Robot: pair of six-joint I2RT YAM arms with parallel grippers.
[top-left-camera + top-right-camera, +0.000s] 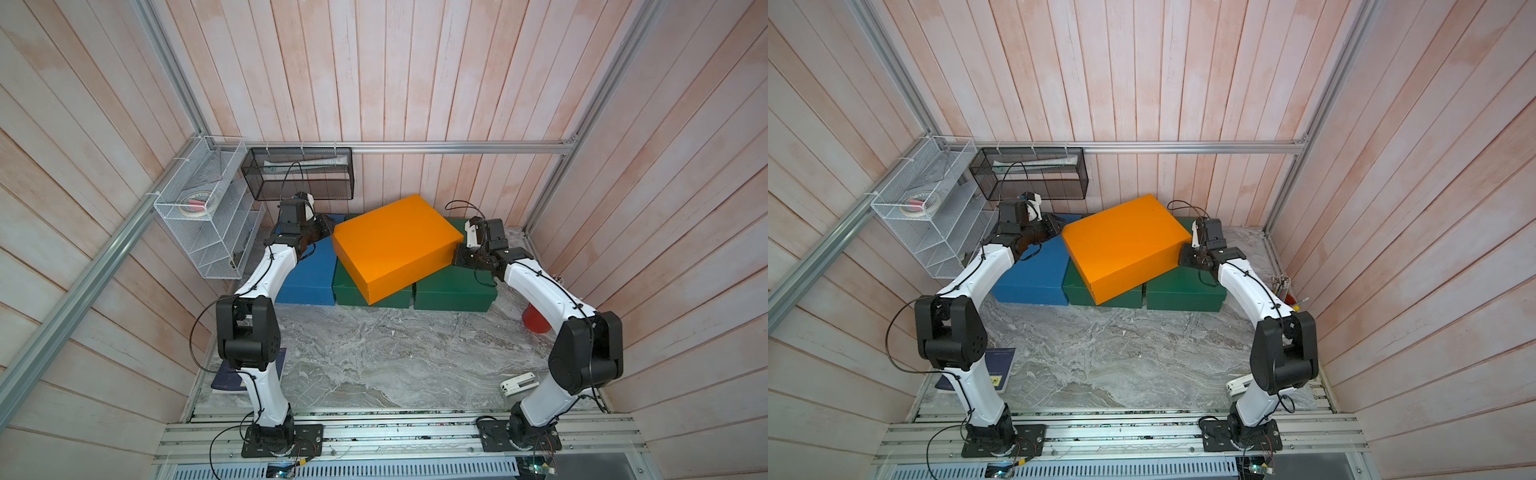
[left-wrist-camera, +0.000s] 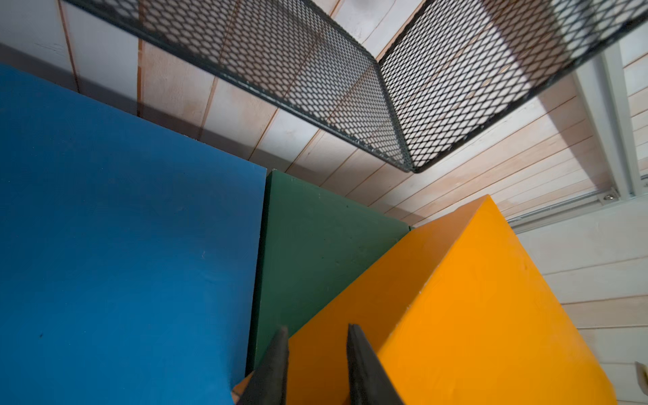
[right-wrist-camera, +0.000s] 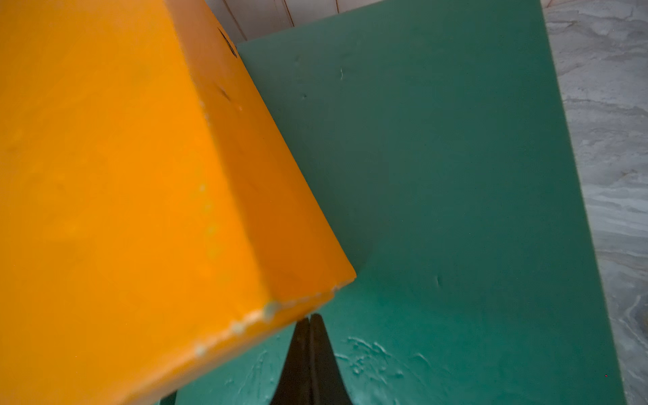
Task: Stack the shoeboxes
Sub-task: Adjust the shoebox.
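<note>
Free passage: front of the marble tabletop [image 1: 374, 357] (stapler [image 1: 519, 381] and red cup [image 1: 538, 322] at its right edge). The blue box [image 1: 307, 274] and two green boxes [image 1: 453, 291] close off the back wall, with the orange box [image 1: 395, 245] askew on top. The black mesh basket [image 1: 299, 174] caps headroom over the blue box; the white wire rack [image 1: 208, 216] blocks the left.

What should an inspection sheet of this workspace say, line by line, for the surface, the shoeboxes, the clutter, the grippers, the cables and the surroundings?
Surface: grey marbled tabletop.
Job's things: blue shoebox, middle green shoebox and end green shoebox stand in a row by the back wall; orange shoebox lies askew over both green ones.
Clutter: white stapler, red cup, dark blue booklet.
Grippers: left gripper has its jaws apart at one corner of the orange shoebox; right gripper is shut at the opposite lower corner.
Cables: black cables run along both arms in loose loops.
Surroundings: plank walls, aluminium frame, white wire rack, black wire-mesh basket.
</note>
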